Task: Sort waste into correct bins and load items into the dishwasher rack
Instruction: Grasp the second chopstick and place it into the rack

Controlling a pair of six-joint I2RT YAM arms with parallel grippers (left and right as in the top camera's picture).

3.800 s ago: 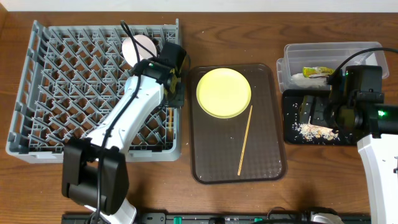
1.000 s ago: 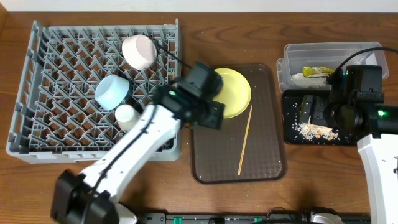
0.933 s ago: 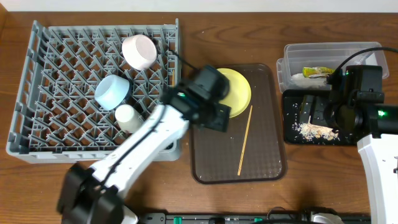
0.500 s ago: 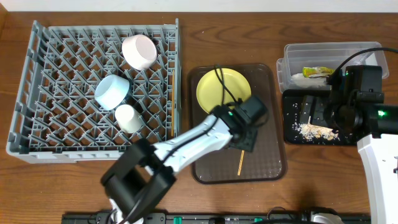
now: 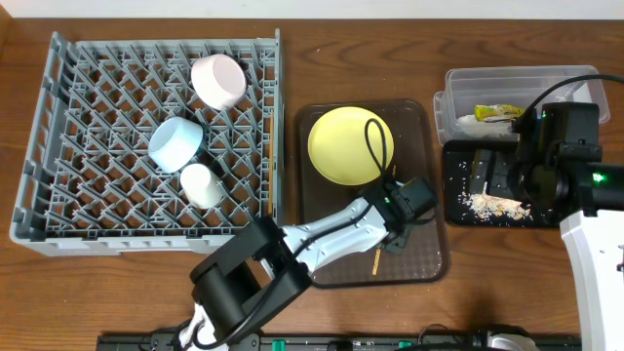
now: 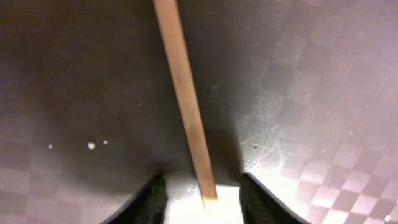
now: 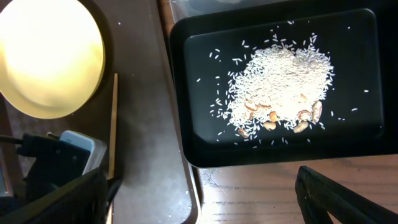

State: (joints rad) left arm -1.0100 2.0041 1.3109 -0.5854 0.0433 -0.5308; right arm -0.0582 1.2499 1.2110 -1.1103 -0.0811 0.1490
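One wooden chopstick (image 5: 377, 256) lies on the brown serving tray (image 5: 327, 253), next to the pale yellow plate (image 5: 346, 146). My left gripper (image 5: 392, 232) is low over it. In the left wrist view its open fingers (image 6: 204, 198) straddle the chopstick (image 6: 185, 106). The grey rack (image 5: 97, 210) holds the pinkish bowl (image 5: 219, 80), blue bowl (image 5: 175, 143), white cup (image 5: 202, 183) and a thin wooden stick (image 5: 270, 190) at its right edge. My right gripper (image 7: 199, 205) is open and empty above the black tray (image 7: 186, 124), which holds food leftovers (image 7: 280, 87).
The clear tub (image 5: 575, 83) at the back right holds the green-and-orange wrapper (image 5: 497, 113) and the white scrap (image 5: 471, 122). The black tray (image 5: 458, 210) sits just in front of it. Its left side lies right up against the brown tray.
My left arm has swung from the rack's right edge across the brown tray and come down over the chopstick. The right arm has not moved.
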